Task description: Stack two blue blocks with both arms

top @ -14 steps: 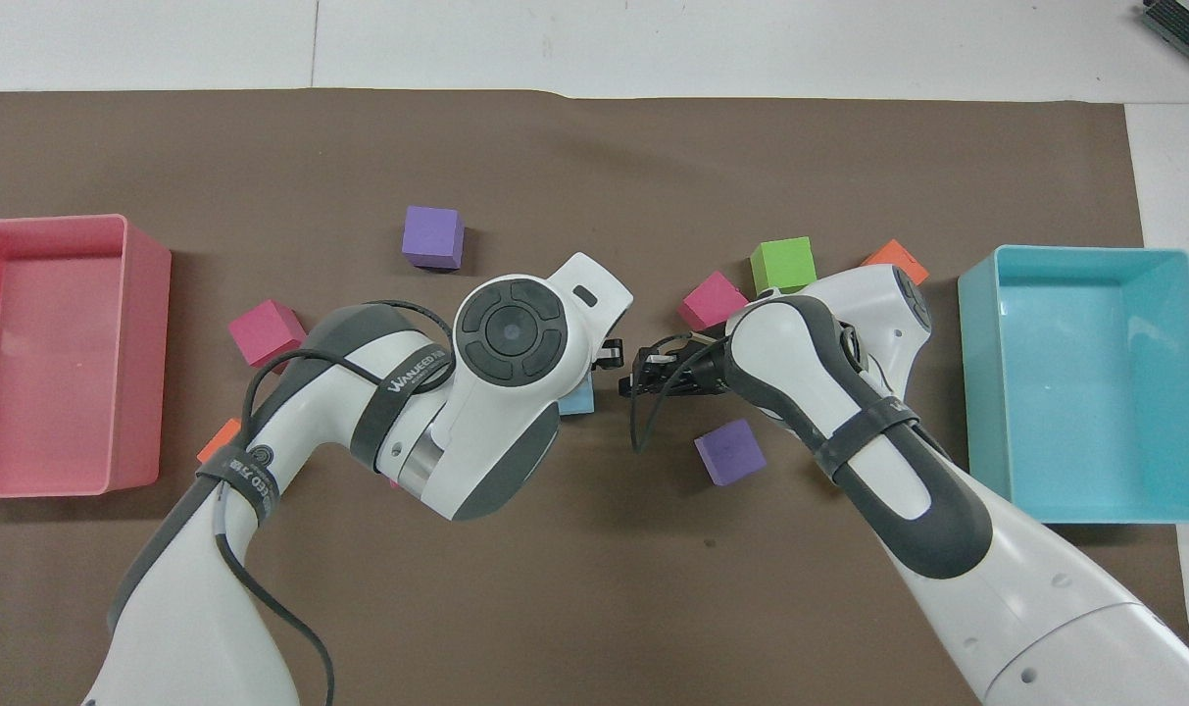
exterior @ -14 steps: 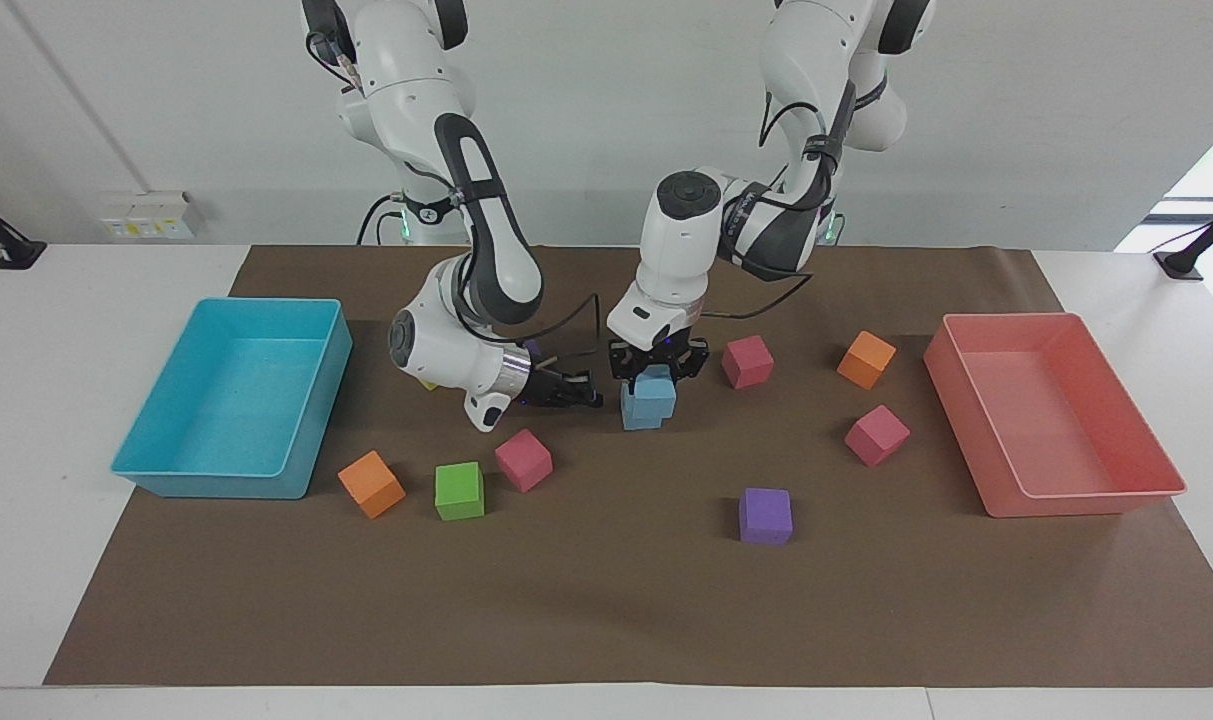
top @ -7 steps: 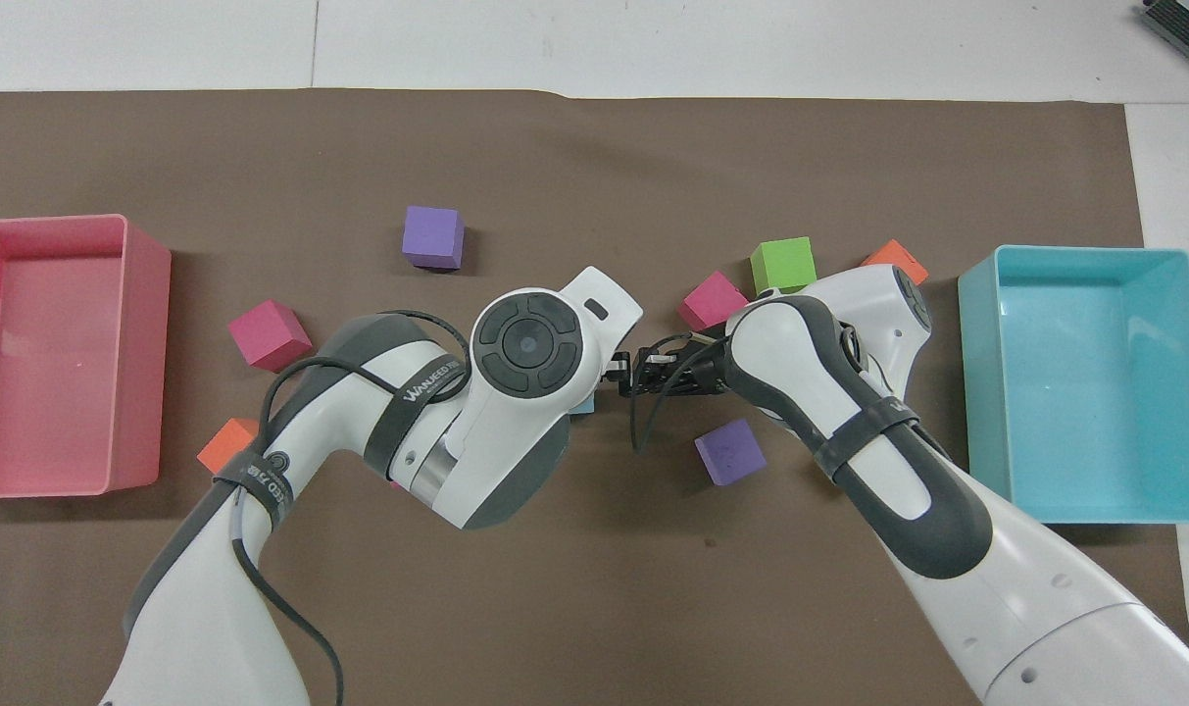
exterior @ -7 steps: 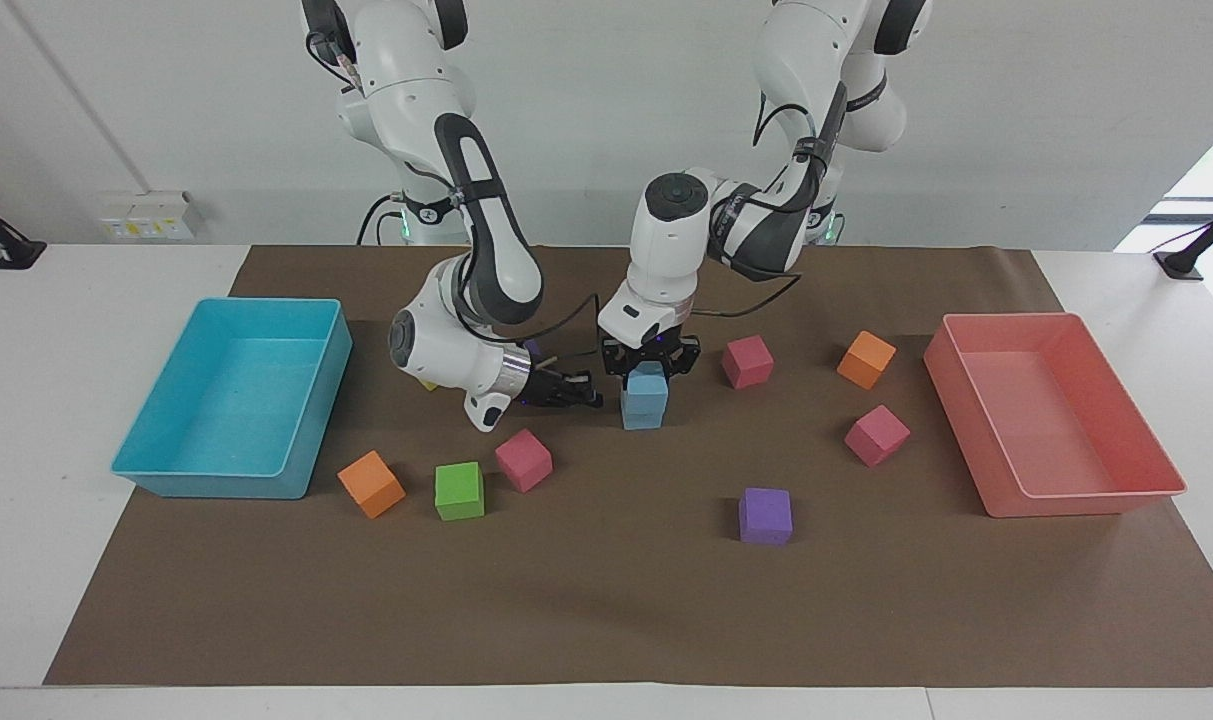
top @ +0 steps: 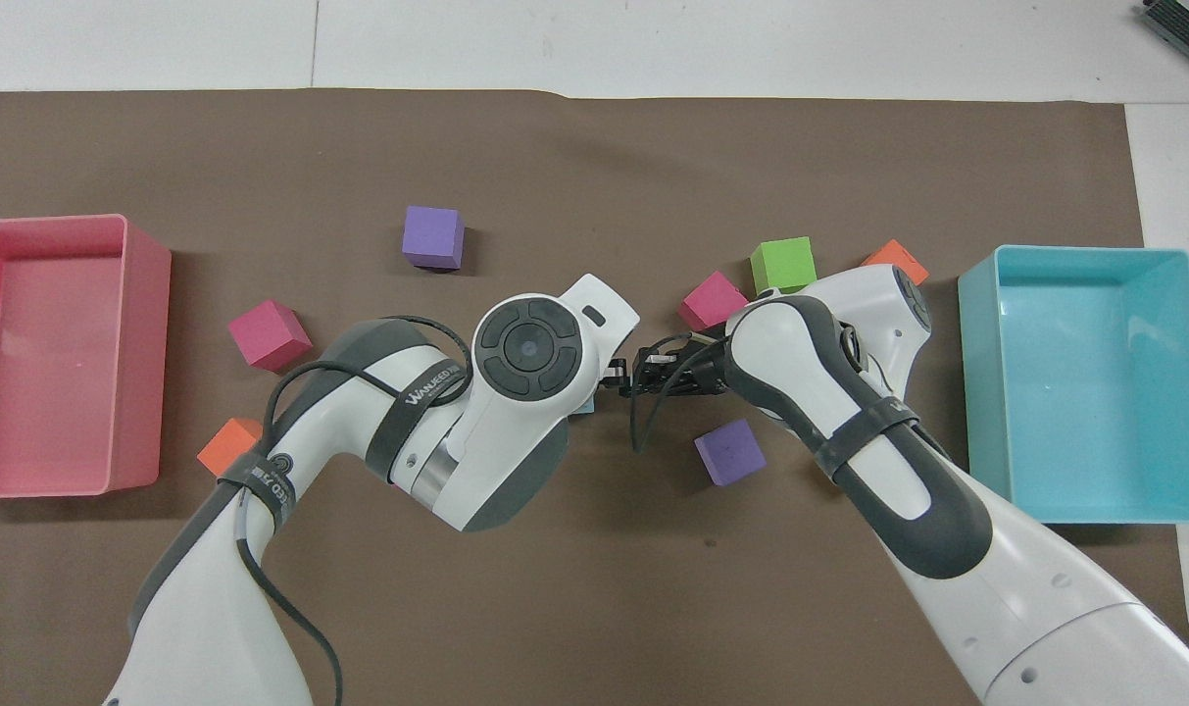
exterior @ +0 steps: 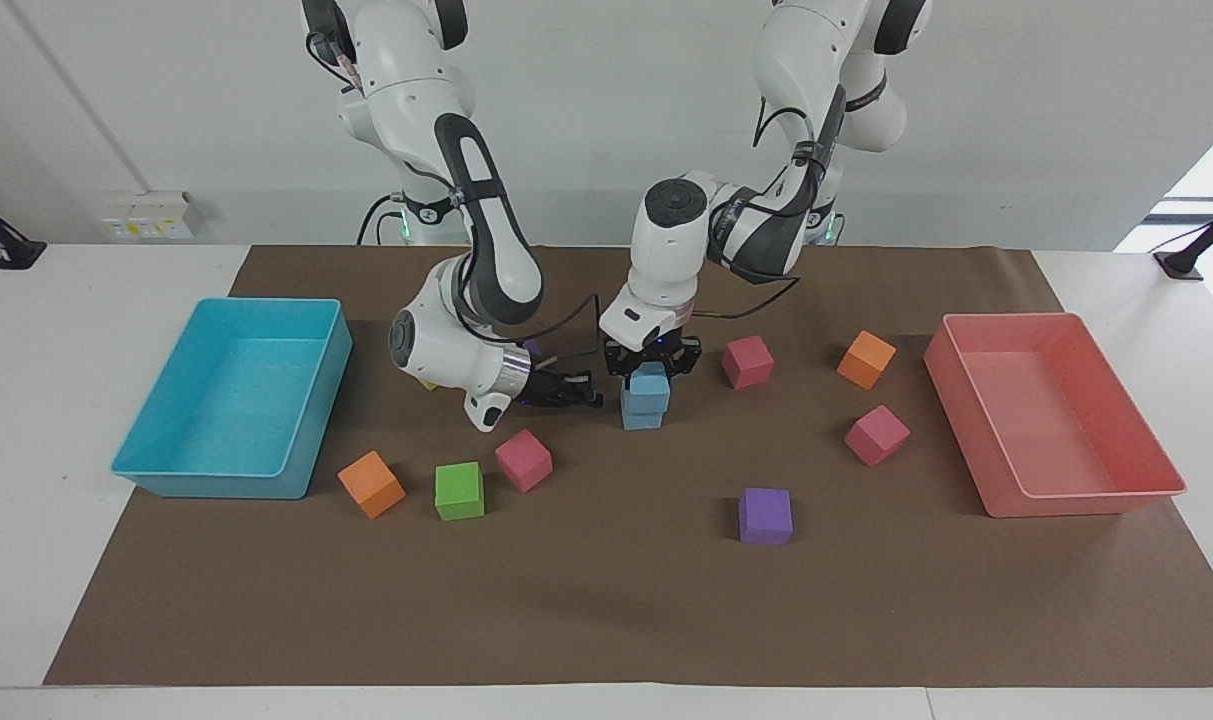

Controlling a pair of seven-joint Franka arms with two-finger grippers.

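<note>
Two light blue blocks stand stacked near the middle of the mat, the upper one (exterior: 650, 384) resting on the lower one (exterior: 643, 416). My left gripper (exterior: 651, 366) points down over the stack and is shut on the upper blue block. My right gripper (exterior: 578, 392) slants down just above the mat, beside the stack on the right arm's end, and holds nothing. In the overhead view the left hand (top: 527, 345) covers the stack, so only a blue sliver (top: 583, 403) shows beside the right gripper (top: 641, 378).
A turquoise tray (exterior: 318, 398) stands at the right arm's end and a pink tray (exterior: 1076, 503) at the left arm's end. Pink (exterior: 523, 460), green (exterior: 459, 491), orange (exterior: 371, 484) and purple (exterior: 765, 516) cubes lie around. More cubes (exterior: 747, 361) lie toward the pink tray.
My left gripper has shifted the upper blue block a little toward the right arm's end and squared it on the lower block. The right arm has stayed put.
</note>
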